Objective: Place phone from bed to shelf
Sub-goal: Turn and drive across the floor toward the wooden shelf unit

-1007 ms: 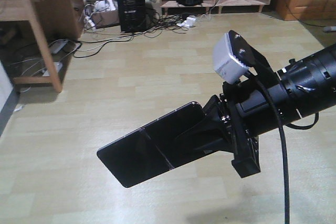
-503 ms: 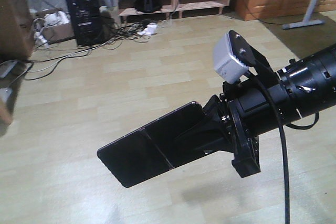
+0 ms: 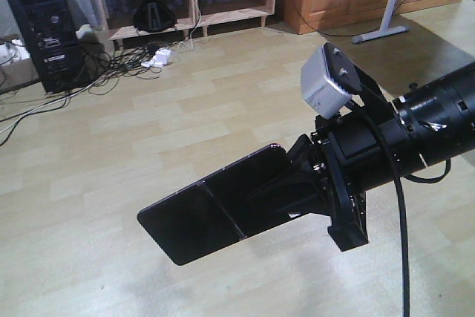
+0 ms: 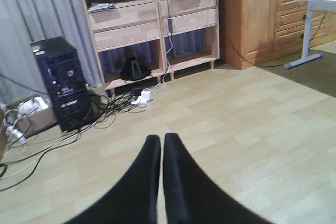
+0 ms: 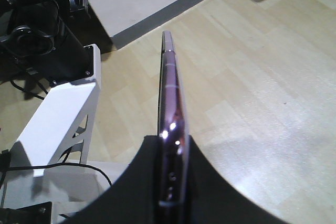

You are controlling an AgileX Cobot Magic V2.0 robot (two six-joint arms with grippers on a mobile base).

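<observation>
Right claw (image 3: 278, 187) is clamped on one end of the phone (image 3: 204, 213), a thin glossy black slab creased across its middle, held out above the pale plank floor (image 3: 111, 146). Left claw (image 4: 161, 153) is closed with its fingers together and nothing between them. Well beyond both stands the pale-wood shelf (image 4: 128, 27), with a black object (image 4: 132, 70) in a lower compartment. A black computer tower (image 4: 62, 85) and loose cables (image 4: 105, 114) lie before it.

Phone (image 3: 200, 217): glossy black face, shiny rose-gold edge. Right pincer (image 3: 271, 187): matt black plastic. Shelf (image 4: 128, 22): pale, smooth natural wood. Floor (image 3: 133, 139): light wood-grain planks, faint sheen.
</observation>
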